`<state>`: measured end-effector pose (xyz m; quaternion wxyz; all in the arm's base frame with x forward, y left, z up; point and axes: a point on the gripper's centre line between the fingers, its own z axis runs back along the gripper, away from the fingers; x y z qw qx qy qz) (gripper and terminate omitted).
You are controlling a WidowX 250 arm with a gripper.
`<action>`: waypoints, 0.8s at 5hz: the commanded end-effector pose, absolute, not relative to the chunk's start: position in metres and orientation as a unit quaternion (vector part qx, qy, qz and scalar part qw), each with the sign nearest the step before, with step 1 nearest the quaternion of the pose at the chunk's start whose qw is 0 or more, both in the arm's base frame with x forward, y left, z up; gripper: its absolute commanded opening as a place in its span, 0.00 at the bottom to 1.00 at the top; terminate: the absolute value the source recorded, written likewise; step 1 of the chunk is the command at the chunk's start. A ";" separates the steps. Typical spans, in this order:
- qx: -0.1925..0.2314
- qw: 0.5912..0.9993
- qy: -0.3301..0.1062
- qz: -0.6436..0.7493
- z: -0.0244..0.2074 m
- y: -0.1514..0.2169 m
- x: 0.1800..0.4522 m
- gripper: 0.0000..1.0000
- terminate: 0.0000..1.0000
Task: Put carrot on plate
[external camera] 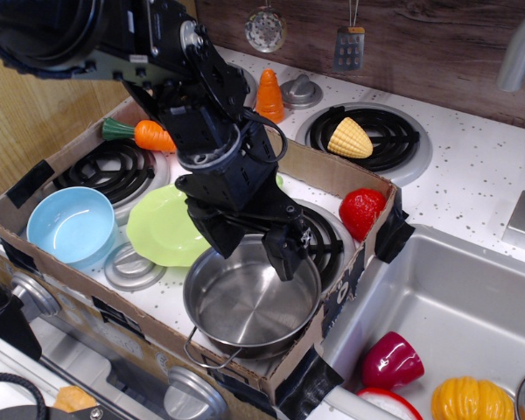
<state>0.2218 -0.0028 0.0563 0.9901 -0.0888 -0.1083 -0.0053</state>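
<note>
The carrot (pixel 149 134) lies at the back left of the cardboard tray, orange with a green stem pointing left; its right end is hidden behind my arm. The lime-green plate (pixel 160 229) sits left of centre, between the blue bowl and the steel pot, with nothing on it. My gripper (pixel 249 248) hangs over the pot's far rim, to the right of the plate and well in front of the carrot. Its two black fingers are spread apart and hold nothing.
A light blue bowl (pixel 70 226) stands left of the plate. A steel pot (pixel 249 304) sits at the front. A stubby orange cone (pixel 269 94), a corn cob (pixel 350 138) and a red strawberry (pixel 361 213) lie behind and right. Cardboard walls (pixel 332 171) ring the area; a sink (pixel 455 306) is on the right.
</note>
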 end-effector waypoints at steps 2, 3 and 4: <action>-0.041 0.992 -0.104 -0.064 0.081 0.018 0.223 1.00 0.00; 0.007 0.983 -0.098 -0.156 0.095 0.044 0.231 1.00 0.00; 0.023 0.969 -0.081 -0.231 0.106 0.071 0.246 1.00 0.00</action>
